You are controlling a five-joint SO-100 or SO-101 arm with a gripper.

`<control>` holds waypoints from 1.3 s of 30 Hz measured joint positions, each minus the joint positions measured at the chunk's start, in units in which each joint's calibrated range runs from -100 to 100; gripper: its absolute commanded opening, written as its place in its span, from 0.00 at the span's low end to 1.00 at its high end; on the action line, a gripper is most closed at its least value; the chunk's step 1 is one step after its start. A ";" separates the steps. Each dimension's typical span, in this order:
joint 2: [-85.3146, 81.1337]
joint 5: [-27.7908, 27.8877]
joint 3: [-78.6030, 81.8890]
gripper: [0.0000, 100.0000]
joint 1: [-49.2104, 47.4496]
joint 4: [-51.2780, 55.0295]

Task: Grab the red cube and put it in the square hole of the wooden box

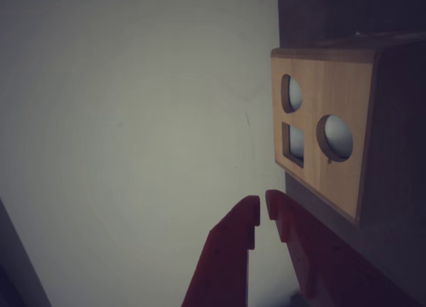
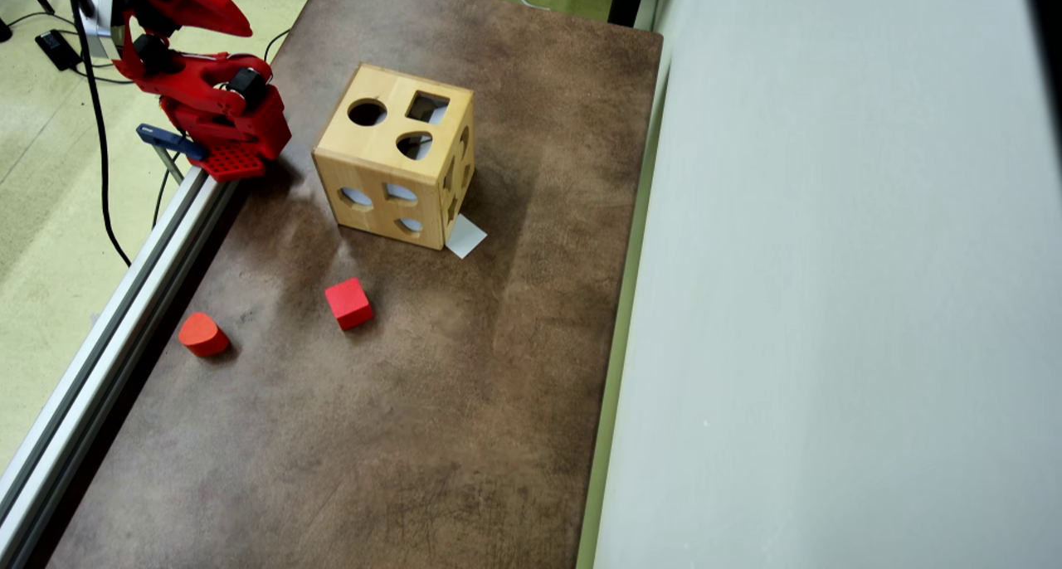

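1. Red cube (image 2: 348, 303) sits alone on the brown bench (image 2: 465, 436), roughly midway across its width and a little toward the metal-rail edge, well apart from the arm. Nothing touches it.

2. Wooden box (image 2: 397, 156) stands nearer the far end of the bench, with the square hole (image 2: 427, 107) in its top face, beside a round hole (image 2: 367, 112) and a teardrop-shaped one (image 2: 413, 145). A scrap of pale paper (image 2: 465, 235) pokes out from under one lower corner.

3. Gripper (image 1: 261, 209) shows in the wrist view with its red fingertips nearly together, only a thin gap between them, and nothing held. It points past a face of the box toward the pale wall. In the overhead view the arm (image 2: 207, 109) is folded up at the rail-side edge of the bench, by the far corner.

4. An orange-red block (image 2: 203, 334) with a rounded side lies close to the rail edge, near the cube but clear of it. That is the wrong piece, I think.

5. Reaching has not begun, by my reckoning. To do it well, the jaws should spread wide first, then come down over the cube squared to two opposite flat faces, not across a corner, since it lies turned relative to the bench edges.

6. A grip low and centred should keep the cube level, which the square hole looks tight enough to demand.
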 measured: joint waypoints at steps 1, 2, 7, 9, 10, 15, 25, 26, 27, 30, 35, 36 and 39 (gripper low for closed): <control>0.00 0.00 0.00 0.03 0.00 0.00; 0.00 0.00 0.00 0.03 0.00 0.00; 0.00 0.00 0.00 0.03 0.07 0.00; 0.68 0.00 0.00 0.03 0.07 -0.08; 1.78 0.00 0.00 0.03 0.07 -0.08; 14.66 0.00 -4.06 0.03 0.07 -0.08; 54.58 0.05 -49.03 0.03 2.30 -0.16; 58.39 0.15 -52.64 0.03 3.59 -0.16; 61.86 0.34 -55.35 0.03 5.03 -0.16; 71.78 3.42 -58.87 0.03 10.85 -0.16; 86.36 14.85 -59.23 0.03 21.06 -0.16; 88.90 17.63 -59.23 0.03 22.35 -0.16; 96.27 26.18 -59.23 0.03 25.66 -0.16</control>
